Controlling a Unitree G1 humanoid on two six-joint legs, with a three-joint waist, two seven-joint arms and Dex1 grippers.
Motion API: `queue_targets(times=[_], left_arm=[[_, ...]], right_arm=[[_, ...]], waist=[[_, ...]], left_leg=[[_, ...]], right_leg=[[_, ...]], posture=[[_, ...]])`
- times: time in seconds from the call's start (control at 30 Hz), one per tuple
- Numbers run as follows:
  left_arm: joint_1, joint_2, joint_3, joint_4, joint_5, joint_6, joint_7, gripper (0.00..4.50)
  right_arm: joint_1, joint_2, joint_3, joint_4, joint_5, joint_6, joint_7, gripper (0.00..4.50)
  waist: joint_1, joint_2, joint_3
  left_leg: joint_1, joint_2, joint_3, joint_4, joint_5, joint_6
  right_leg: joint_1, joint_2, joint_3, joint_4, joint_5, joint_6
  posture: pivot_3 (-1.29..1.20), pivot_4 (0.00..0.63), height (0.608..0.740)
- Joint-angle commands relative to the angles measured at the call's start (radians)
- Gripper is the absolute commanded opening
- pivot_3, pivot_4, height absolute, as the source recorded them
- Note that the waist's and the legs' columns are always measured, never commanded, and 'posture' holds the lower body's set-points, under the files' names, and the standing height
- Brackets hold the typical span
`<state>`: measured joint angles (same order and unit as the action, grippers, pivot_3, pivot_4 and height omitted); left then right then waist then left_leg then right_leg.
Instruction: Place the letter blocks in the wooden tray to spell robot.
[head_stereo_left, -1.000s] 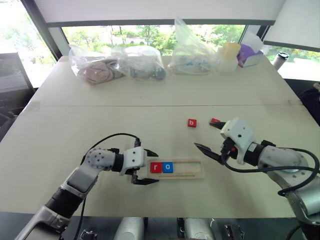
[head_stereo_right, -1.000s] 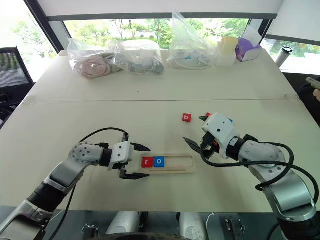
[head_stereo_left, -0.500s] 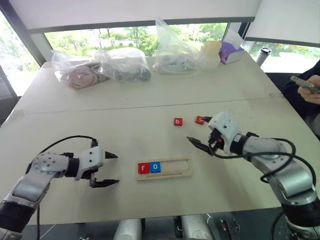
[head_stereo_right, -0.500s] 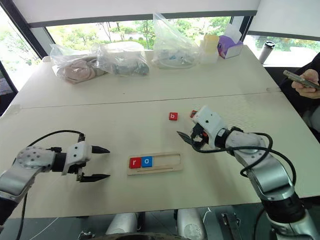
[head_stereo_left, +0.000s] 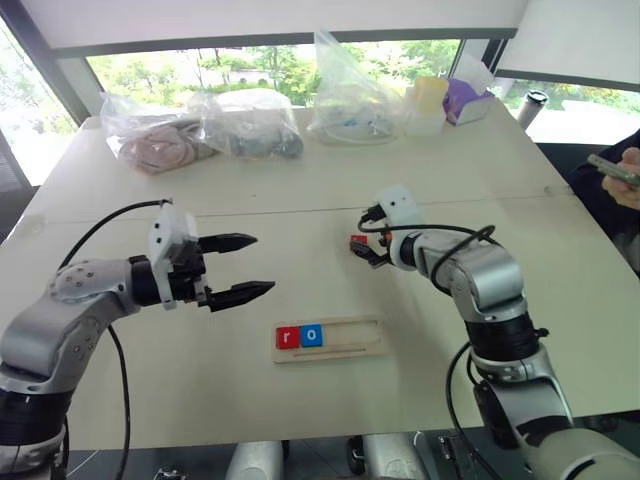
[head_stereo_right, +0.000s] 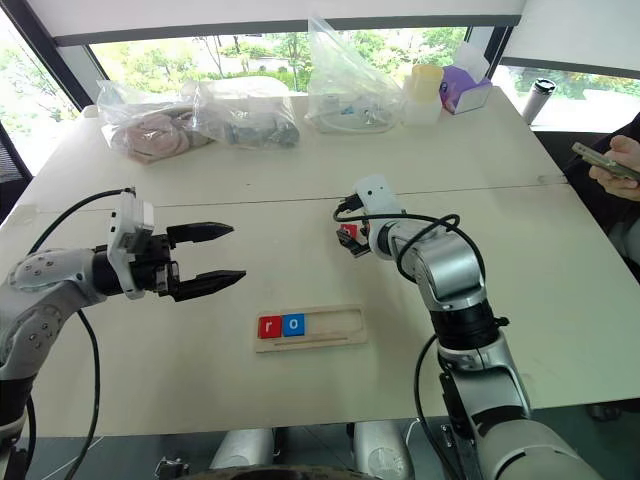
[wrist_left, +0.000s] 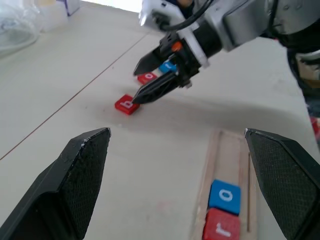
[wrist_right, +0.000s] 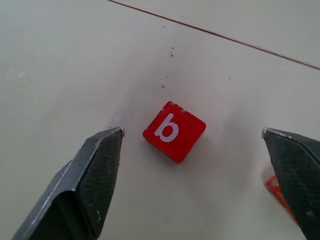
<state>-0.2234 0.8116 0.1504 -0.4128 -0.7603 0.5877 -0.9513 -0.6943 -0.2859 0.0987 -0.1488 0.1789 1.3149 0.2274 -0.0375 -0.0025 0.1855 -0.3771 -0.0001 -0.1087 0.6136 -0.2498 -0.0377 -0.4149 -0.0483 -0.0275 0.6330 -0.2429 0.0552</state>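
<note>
The wooden tray (head_stereo_left: 358, 337) lies near the table's front, with a red r block (head_stereo_left: 287, 337) and a blue o block (head_stereo_left: 311, 335) at its left end. A red b block (wrist_right: 174, 131) lies flat on the table behind the tray. My right gripper (wrist_right: 192, 131) hangs open over it, one finger on each side, not touching. Just past it lie a red o block (wrist_left: 147, 77) and a blue block (wrist_left: 166, 66). My left gripper (head_stereo_left: 262, 263) is open and empty, raised above the table to the left of the tray.
Clear plastic bags (head_stereo_left: 250, 125) line the table's far side, with a yellow cup (head_stereo_left: 430, 98) and a purple box (head_stereo_left: 463, 98) beside them. A person's hand holding a phone (head_stereo_left: 618, 172) shows at the right edge.
My left gripper has risen from the tray's left end and drawn leftward. My right gripper has reached forward, and its fingers now straddle the b block. The camera has shifted too.
</note>
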Motion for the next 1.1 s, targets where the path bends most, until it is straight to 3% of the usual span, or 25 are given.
queue_targets(times=[0.03,0.47,0.87,1.1], left_arm=[[-0.027,-0.015,0.011,-0.04,-0.019,0.021,0.036,4.46],[-0.021,-0.028,-0.015,-0.006,0.024,-0.004,0.002,4.46],[-0.015,-0.056,-0.027,0.005,0.079,-0.027,0.001,4.46],[-0.01,-0.077,-0.037,-0.002,0.105,-0.034,0.02,4.46]], right_arm=[[-0.041,0.039,-0.05,-0.005,-0.011,0.063,-0.047,4.5],[-0.161,0.224,-0.156,0.189,-0.045,0.029,-0.185,4.5],[-0.17,0.277,-0.116,0.269,-0.07,0.071,-0.231,4.5],[-0.179,0.349,-0.191,0.296,-0.102,0.13,-0.314,4.5]], waist=[[0.002,0.0,0.0],[-0.007,0.0,0.0],[-0.006,0.0,0.0],[-0.006,0.0,0.0]], left_leg=[[0.0,0.0,0.0,0.0,0.0,0.0],[0.001,0.0,0.001,0.0,0.0,0.0],[0.0,0.0,0.001,0.0,0.0,0.0],[0.0,0.0,0.001,0.0,0.0,0.0]], right_leg=[[0.0,0.0,0.0,0.0,0.0,0.0],[-0.001,0.001,0.001,0.001,0.0,0.0],[-0.002,0.001,0.001,0.001,0.0,0.0],[-0.002,0.001,0.001,0.001,0.0,0.0]], posture=[[0.0,0.15,0.74],[0.0,0.15,0.74],[0.0,0.15,0.74],[0.0,0.15,0.74]])
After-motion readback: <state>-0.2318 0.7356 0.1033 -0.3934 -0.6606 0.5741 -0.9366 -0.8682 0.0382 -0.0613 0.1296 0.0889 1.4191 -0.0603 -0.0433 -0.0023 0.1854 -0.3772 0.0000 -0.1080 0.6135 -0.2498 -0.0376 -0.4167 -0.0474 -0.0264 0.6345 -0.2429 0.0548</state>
